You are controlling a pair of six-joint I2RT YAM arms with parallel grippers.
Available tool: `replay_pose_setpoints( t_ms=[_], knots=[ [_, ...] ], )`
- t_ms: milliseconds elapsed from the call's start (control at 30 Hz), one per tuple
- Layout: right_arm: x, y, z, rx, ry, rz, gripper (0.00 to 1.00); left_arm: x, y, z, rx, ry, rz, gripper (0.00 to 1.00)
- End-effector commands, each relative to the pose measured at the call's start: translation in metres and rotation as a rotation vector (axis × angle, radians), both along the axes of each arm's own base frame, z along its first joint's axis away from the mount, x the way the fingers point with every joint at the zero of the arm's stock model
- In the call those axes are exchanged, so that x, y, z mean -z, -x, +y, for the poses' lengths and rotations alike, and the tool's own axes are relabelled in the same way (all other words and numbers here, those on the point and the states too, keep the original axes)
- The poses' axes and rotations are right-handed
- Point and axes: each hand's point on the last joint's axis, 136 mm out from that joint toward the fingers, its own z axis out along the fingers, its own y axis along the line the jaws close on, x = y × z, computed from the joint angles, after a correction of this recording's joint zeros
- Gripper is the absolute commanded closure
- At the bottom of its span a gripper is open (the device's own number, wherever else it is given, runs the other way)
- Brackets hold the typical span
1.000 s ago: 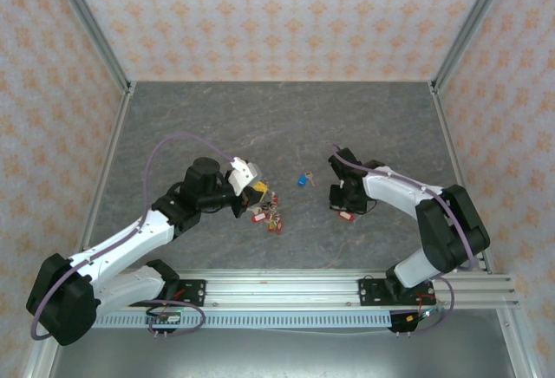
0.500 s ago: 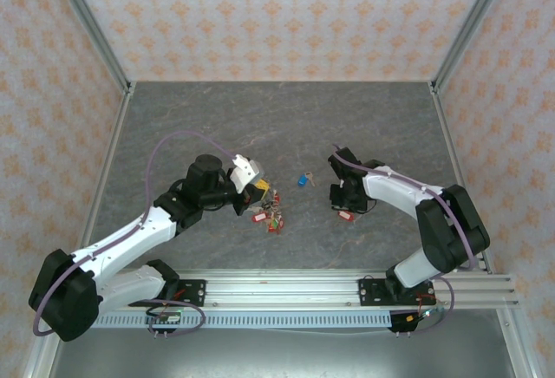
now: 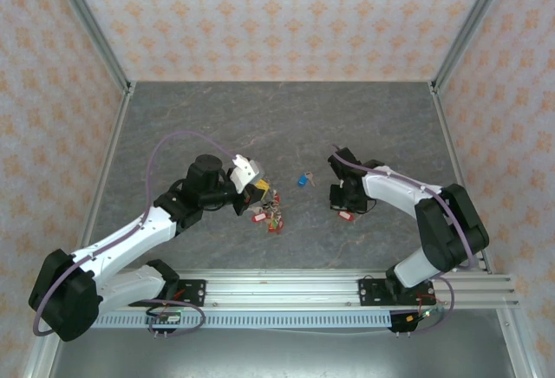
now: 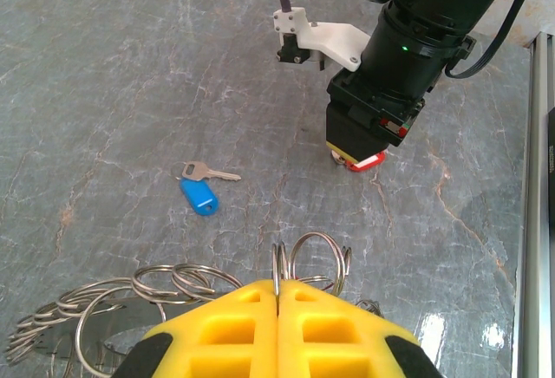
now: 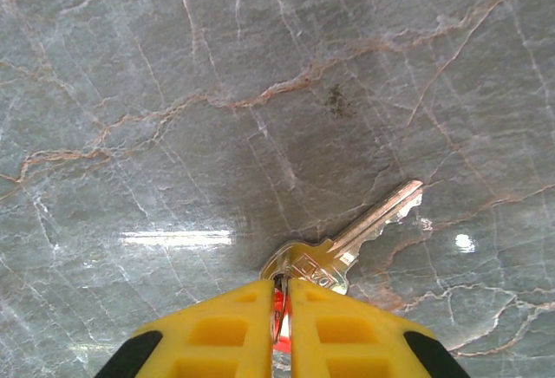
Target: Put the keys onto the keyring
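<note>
My left gripper (image 3: 254, 190) is shut on the keyring (image 4: 279, 267), pinching a thin metal ring that stands on edge between the yellow fingers. More loops (image 4: 169, 283) fan out to the left. In the top view, keys with red and yellow tags (image 3: 270, 214) hang in a cluster just right of that gripper. A blue-tagged key (image 4: 201, 194) lies loose on the table (image 3: 303, 179). My right gripper (image 5: 279, 309) points down at the table, part open around the red tag and small ring of a brass key (image 5: 351, 237) whose blade lies flat on the surface. From the left wrist view, that gripper (image 4: 357, 154) stands over the red tag (image 4: 369, 161).
The grey marble table (image 3: 286, 118) is boxed in by patterned walls and metal frame posts (image 3: 455, 40). A rail (image 3: 286, 287) runs along the near edge by the arm bases. Bare floor lies behind both grippers.
The left gripper has barely moved with the keyring. The right gripper stays in place over the red-tagged key.
</note>
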Motion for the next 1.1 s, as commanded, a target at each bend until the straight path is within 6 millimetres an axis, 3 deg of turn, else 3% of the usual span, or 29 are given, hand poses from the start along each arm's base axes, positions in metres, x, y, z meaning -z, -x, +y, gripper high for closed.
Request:
replay_pose_setpoints(
  t_ms=[0,1067],
  knots=[
    [0.0032,0.0044,-0.0007,0.013,0.004,0.014,0.88,-0.0251,-0.0026,-0.0037,0.001,0.047,-0.044,1.00],
    [0.0056,0.0037,-0.0018,0.027,0.008,0.010,0.90,-0.0259,-0.0033,-0.0037,-0.002,0.044,-0.044,1.00]
  ],
)
